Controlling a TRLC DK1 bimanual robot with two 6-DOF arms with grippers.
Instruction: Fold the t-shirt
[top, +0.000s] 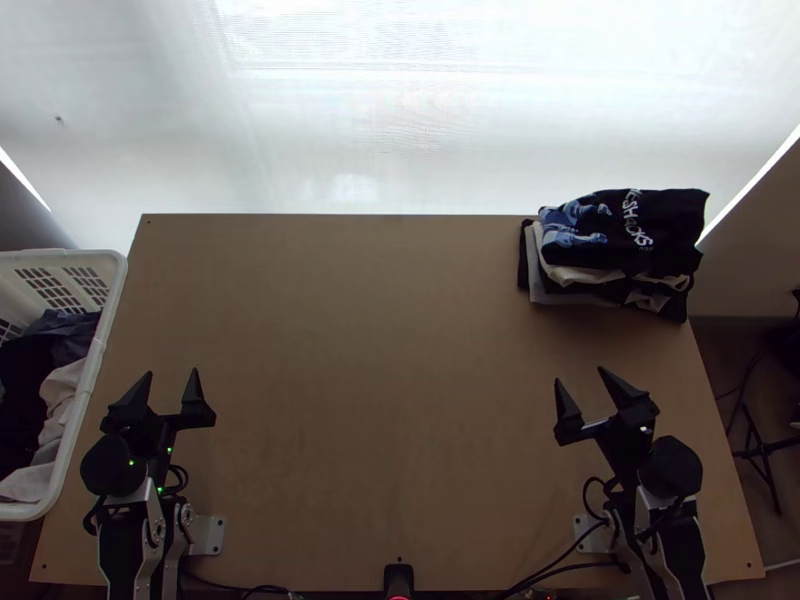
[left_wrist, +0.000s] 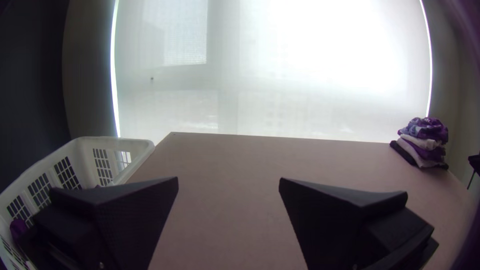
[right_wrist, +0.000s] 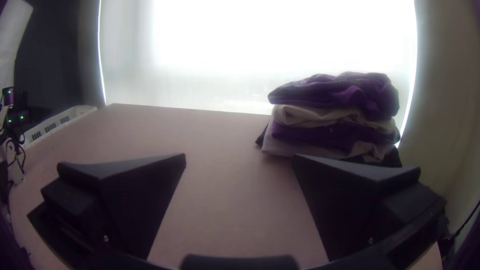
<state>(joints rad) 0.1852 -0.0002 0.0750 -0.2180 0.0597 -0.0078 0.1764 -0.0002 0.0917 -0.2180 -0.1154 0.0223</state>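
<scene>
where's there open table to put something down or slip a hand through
The table's whole middle is bare, between the left gripper and right gripper, up to the far edge. So is the strip between the folded stack and right gripper. It's crowded at the far right corner, under that stack, and around the grippers; the basket borders the left edge.

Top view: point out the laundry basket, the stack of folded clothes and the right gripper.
White laundry basket (top: 98, 345): top view, on its rim, table side.
Stack of folded clothes (top: 668, 228): top view, on the dark top garment.
Right gripper (top: 579, 374): top view, midway between its open fingertips.
</scene>
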